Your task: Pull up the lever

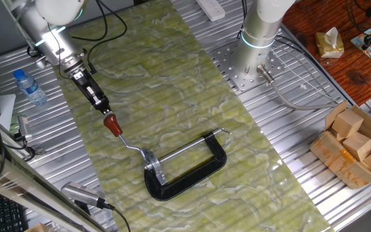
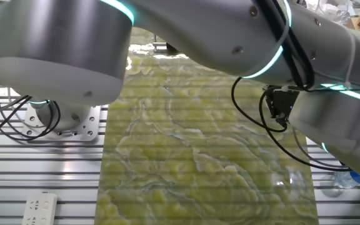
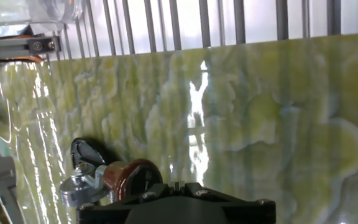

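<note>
Red-brown knob of the lever (image 1: 114, 125) sits at the gripper (image 1: 106, 112); jaws' state unclear; wooden blocks (image 1: 359, 143) fill a box (image 1: 332, 161).

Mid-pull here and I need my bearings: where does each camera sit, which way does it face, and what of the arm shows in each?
One fixed view: high, looking down on the green marbled mat; shows arm, gripper at the lever's red-brown knob, black C-shaped clamp.
The other fixed view: high, looking down on the mat; grey arm links block it, clamp hidden.
Hand view: along the fingers; black gripper body at bottom, knob just beyond.
Shared: all three show the mat; the first and hand views show the knob.
</note>
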Robot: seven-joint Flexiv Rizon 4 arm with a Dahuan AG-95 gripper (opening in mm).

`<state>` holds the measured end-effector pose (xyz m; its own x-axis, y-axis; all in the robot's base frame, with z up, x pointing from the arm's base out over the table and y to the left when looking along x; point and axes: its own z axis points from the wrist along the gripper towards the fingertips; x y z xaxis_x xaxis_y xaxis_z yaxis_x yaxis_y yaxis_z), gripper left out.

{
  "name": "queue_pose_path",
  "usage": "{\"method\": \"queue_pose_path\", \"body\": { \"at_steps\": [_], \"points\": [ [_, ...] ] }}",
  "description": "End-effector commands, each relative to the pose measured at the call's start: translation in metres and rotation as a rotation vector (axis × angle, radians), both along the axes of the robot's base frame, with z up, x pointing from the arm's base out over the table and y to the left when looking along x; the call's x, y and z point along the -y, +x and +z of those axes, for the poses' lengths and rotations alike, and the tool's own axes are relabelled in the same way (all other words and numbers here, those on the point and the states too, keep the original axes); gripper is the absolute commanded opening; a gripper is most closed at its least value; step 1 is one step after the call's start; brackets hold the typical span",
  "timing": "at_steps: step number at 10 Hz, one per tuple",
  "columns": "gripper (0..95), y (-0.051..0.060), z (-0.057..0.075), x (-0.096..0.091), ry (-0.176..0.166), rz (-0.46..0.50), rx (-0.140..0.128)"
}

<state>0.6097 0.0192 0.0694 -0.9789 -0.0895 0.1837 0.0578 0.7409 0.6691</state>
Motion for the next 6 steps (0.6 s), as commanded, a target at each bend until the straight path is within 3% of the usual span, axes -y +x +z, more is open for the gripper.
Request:
{"method": "queue_pose_path", "body": {
  "at_steps": [1, 2, 6],
  "points": [
    [0.0, -0.0005, -0.004, 0.0007, 0.073, -0.028, 0.01],
    [0.0, -0.0005, -0.0057, 0.0006, 0.108, -0.035, 0.008],
    [0.0, 0.0001, -0.0078, -0.005, 0.129, -0.062, 0.009]
  ]
}}
